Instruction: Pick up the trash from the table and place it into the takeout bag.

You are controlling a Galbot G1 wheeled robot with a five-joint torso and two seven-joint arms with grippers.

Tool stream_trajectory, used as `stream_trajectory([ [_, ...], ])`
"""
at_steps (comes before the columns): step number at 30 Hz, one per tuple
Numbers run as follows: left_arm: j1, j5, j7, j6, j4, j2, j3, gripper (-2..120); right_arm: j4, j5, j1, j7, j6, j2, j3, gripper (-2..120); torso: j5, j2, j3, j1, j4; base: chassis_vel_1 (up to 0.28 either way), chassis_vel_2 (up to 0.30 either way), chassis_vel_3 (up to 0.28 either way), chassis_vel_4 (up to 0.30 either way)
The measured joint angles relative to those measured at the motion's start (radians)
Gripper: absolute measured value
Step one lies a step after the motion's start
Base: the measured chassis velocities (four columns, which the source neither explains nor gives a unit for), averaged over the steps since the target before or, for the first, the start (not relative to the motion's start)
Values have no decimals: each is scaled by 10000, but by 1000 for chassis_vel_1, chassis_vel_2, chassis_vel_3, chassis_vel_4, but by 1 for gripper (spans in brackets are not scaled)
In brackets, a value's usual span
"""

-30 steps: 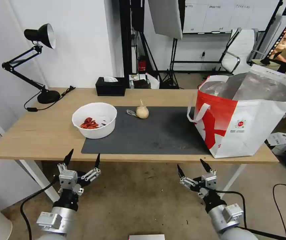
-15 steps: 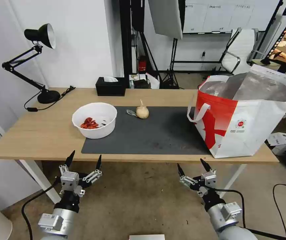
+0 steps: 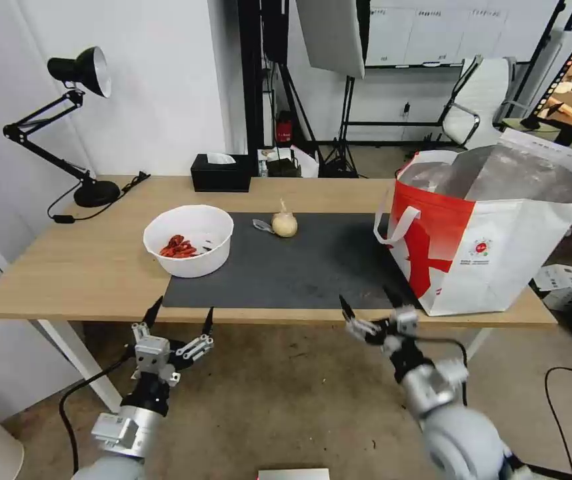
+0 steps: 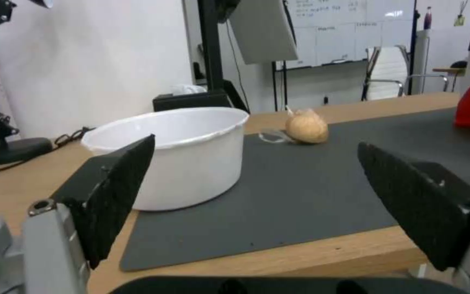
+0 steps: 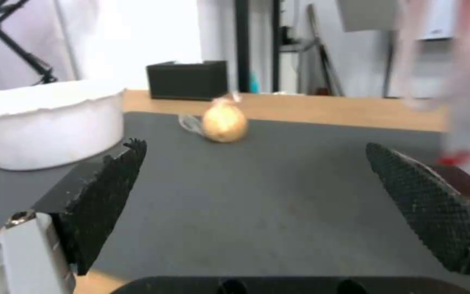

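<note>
Trash lies on the table (image 3: 73, 267) in two spots: a white bowl (image 3: 189, 249) with red shells inside sits at the left edge of the dark grey mat (image 3: 299, 267), partly on the mat and partly on the bare wood, and a beige bulb-shaped lump (image 3: 285, 224) rests near the mat's far edge, well apart from the bowl, with a small clear scrap just beside it. At the right end of the table stands the takeout bag (image 3: 493, 247) — white with a red panel, its mouth wide open and the silver lining showing, one corner resting on the mat. A black tissue box (image 3: 221, 173) sits at the back edge, and a black desk lamp (image 3: 76, 127) stands on the far left corner. The left gripper (image 3: 179, 319) hangs above table height just short of the table's front edge, in front of the bowl, its fingers spread wide and nothing between them; its wrist view looks across the mat at the bowl (image 4: 175, 157) and the lump (image 4: 307, 128). The right gripper (image 3: 368, 305) sits at the front edge of the table, near the bag's lower corner — fingers also spread apart and empty. Its wrist view faces the lump (image 5: 224, 122) across the mat, with the bowl (image 5: 47, 122) off to one side.
</note>
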Motion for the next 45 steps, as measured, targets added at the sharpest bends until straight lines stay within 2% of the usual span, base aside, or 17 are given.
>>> stream_trajectory([
  [3,67,0,-6,-7,-29,-35,-88,100,-1020,610,2230,280,-288,-132,-1321,100,-9,0,0,1,7,0,0,0,0],
  [4,67,0,-6,-7,-29,-35,-88,100,-1020,610,2230,280,-288,-132,-1321,100,-9,0,0,1,7,0,0,0,0],
  [7,141,0,-12,-21,-54,-88,-148,100,-2258,1037,4047,748,-609,194,-2592,100,-5,0,0,1,2,0,0,0,0],
  [8,141,0,-12,-21,-54,-88,-148,100,-2258,1037,4047,748,-609,194,-2592,100,-5,0,0,1,2,0,0,0,0],
  [12,267,-12,-47,-53,-103,-127,-255,100,-4075,1443,6569,1372,-1289,956,-4096,100,-10,1,-1,1,3,0,0,0,0],
  [13,267,-12,-47,-53,-103,-127,-255,100,-4075,1443,6569,1372,-1289,956,-4096,100,-10,1,-1,1,3,0,0,0,0],
  [15,346,-33,-74,-76,-114,-171,-319,100,-5133,1606,7703,1766,-1810,1599,-4763,100,-4,-1,1,3,4,0,0,0,0],
  [16,346,-33,-74,-76,-114,-171,-319,100,-5133,1606,7703,1766,-1810,1599,-4763,100,-4,-1,1,3,4,0,0,0,0],
  [19,449,-32,-80,-140,-122,-227,-395,100,-6923,1730,9045,2317,-2661,2713,-5494,100,-7,0,-1,1,4,0,0,0,0],
  [20,449,-32,-80,-140,-122,-227,-395,100,-6923,1730,9045,2317,-2661,2713,-5494,100,-7,0,-1,1,4,0,0,0,0],
  [22,499,-31,-81,-196,-122,-242,-459,100,-8164,1766,9793,2557,-2980,3498,-5825,100,-9,0,-1,2,5,0,0,0,0],
  [23,499,-31,-81,-196,-122,-242,-459,100,-8164,1766,9793,2557,-2980,3498,-5825,100,-9,0,-1,2,5,0,0,0,0],
  [26,568,-36,-83,-277,-106,-256,-552,100,-9520,1751,10363,2726,-3419,4539,-5858,100,-8,0,-1,2,5,0,0,0,0],
  [33,608,-59,-84,-364,-56,-245,-627,100,-10525,1589,10497,3010,-4107,5443,-5606,100,-6,0,-2,0,4,0,0,0,0],
  [45,586,-63,-84,-388,0,-302,-568,100,-10868,1375,10289,3311,-4298,5641,-5215,100,-4,1,-2,0,1,0,0,0,0],
])
